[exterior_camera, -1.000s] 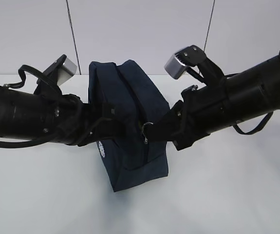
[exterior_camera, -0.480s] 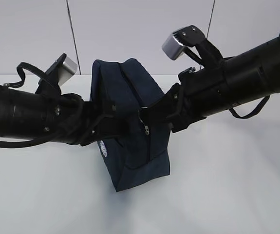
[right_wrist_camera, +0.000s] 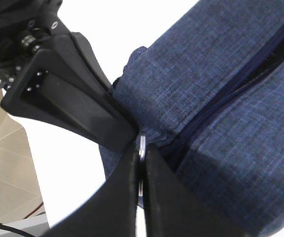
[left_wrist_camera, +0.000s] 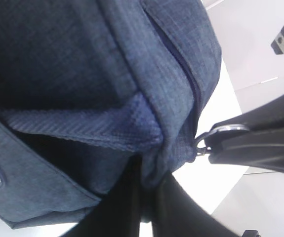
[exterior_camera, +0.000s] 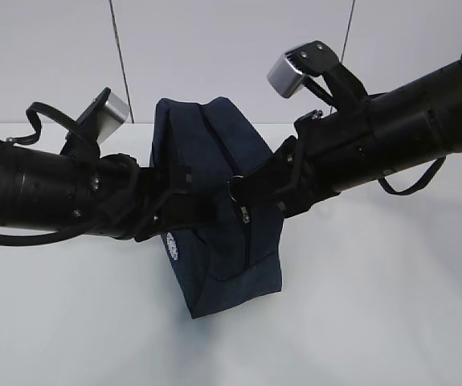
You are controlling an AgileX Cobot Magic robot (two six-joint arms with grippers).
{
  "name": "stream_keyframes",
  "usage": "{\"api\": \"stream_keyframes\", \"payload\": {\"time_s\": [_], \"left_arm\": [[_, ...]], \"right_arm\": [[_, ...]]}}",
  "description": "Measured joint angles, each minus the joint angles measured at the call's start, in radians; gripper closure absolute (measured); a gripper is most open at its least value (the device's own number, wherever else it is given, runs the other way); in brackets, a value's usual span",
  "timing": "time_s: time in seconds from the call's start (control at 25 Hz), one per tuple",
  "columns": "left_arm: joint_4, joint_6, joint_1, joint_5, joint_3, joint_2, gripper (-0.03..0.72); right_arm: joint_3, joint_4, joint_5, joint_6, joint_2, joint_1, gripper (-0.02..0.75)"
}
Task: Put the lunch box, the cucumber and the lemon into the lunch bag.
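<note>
The dark navy lunch bag [exterior_camera: 214,185] stands tilted on the white table, its white round logo [exterior_camera: 171,245] facing front left. My left gripper [exterior_camera: 206,211] is shut on a fold of the bag's fabric [left_wrist_camera: 174,148] beside the zipper's end. My right gripper [exterior_camera: 241,197] is shut on the silver ring pull [right_wrist_camera: 142,144] of the zipper [left_wrist_camera: 188,79], which runs closed along the bag's top. The two grippers nearly touch each other. The lunch box, the cucumber and the lemon are out of view.
The white table [exterior_camera: 375,322] spreads around the bag, with a pale wall [exterior_camera: 231,48] behind it. Both black arms reach in from the left and right edges and cross most of the view.
My right gripper has moved up and a little left with the ring pull, mostly in the first half second. The bag's near end stayed at about the same height. The left arm has stayed in place.
</note>
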Motion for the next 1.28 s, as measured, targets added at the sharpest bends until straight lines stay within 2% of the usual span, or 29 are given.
{"api": "stream_keyframes", "payload": {"time_s": [0.12,0.36,0.48,0.8,1.04,1.16,1.28], "left_arm": [[0.0,0.0,0.0,0.006,0.0,0.0,0.658],[0.0,0.011,0.0,0.048,0.0,0.0,0.437],[0.0,0.031,0.0,0.057,0.0,0.0,0.4],[0.062,0.058,0.0,0.071,0.002,0.0,0.388],[0.07,0.118,0.0,0.073,0.051,0.0,0.392],[0.058,0.139,0.0,0.072,0.056,0.0,0.421],[0.016,0.18,0.0,0.07,0.056,0.0,0.491]], "right_arm": [[0.0,0.0,0.0,0.0,0.0,0.0,0.73],[-0.002,0.0,0.0,0.001,0.0,0.0,0.73],[-0.002,-0.004,0.0,0.004,0.0,0.0,0.73],[-0.002,-0.012,-0.007,0.015,0.0,0.0,0.73],[-0.006,-0.024,-0.011,0.025,0.0,0.0,0.73],[-0.006,-0.027,-0.014,0.026,0.0,0.0,0.73],[-0.006,-0.027,-0.016,0.026,0.0,0.0,0.73]]}}
